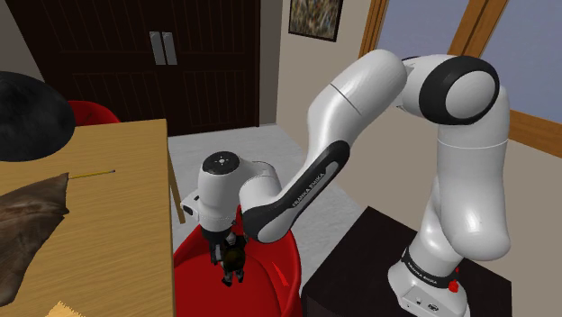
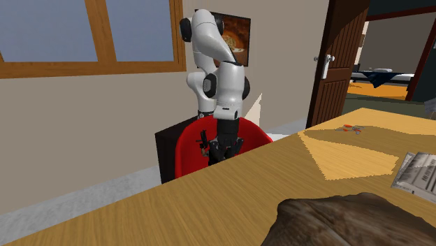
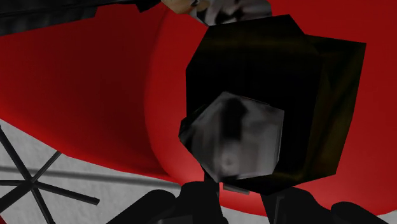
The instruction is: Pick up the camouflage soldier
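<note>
Soldier (image 3: 254,108) clamped in claw (image 3: 238,205), at red chair (image 1: 279,281) seat, contact with seat unclear | step: grasp looks made, lift not yet done | next: likely a straight rise, grip firm | room, shoulder view: table (image 1: 135,207) edge near at claw's 9 o'clock; stand (image 1: 360,257) at 3 o'clock; open at 12

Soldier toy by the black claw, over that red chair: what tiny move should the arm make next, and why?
Probably keep the gripper shut and check the hold before lifting anything. The dark soldier sits right against it, over the seat of the red chair, and it looks gripped already.
</note>
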Motion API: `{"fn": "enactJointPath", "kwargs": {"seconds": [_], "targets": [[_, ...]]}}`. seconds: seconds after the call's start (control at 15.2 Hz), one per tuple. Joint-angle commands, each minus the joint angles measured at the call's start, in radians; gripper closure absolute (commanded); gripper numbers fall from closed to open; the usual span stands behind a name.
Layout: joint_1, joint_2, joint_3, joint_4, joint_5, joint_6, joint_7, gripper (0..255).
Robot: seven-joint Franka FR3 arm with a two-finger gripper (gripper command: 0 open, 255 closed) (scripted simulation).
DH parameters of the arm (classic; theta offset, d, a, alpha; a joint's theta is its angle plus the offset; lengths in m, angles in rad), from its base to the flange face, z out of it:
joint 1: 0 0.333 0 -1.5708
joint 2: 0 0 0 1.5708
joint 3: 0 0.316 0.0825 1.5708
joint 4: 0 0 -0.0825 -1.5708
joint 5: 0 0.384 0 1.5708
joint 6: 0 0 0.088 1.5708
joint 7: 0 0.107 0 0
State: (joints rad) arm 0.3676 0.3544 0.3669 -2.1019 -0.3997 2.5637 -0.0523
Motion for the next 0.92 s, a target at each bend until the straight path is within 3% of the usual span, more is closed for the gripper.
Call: {"fn": "enactJointPath", "kwargs": {"seconds": [0.0, 0.86], "targets": [[0.000, 0.001, 0.000, 0.000, 0.000, 0.000, 0.000, 255], [-0.032, -0.105, 0.045, 0.019, 0.094, -0.113, -0.074, 255]]}}
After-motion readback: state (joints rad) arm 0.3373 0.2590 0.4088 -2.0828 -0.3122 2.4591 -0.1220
